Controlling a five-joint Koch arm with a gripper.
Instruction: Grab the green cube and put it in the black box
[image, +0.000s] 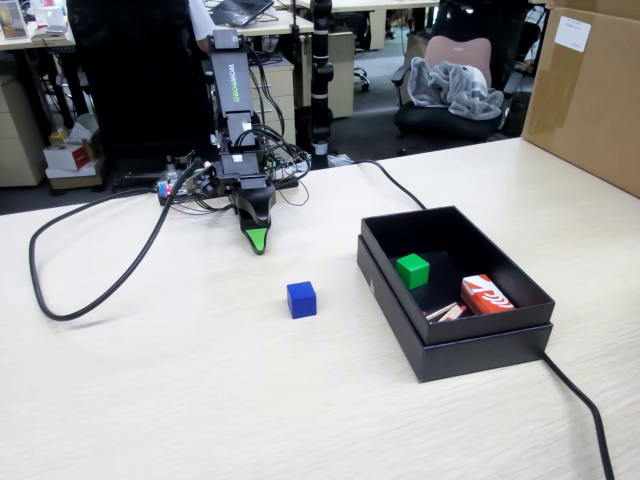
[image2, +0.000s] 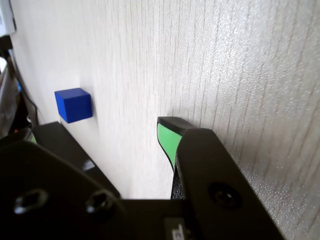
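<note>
Black box (image: 470, 345) already held the green cube (image: 412, 270) — well to one side of the fingers (image: 258, 241), grip state indeterminate, holding nothing

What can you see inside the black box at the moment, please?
Inside the black box lie the green cube, a red and white pack and some thin sticks. Its near wall hides part of the floor.

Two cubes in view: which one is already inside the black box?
The green cube. It sits on the floor of the black box, near its far-left wall. The blue cube is out on the bare table, between the box and the gripper.
</note>
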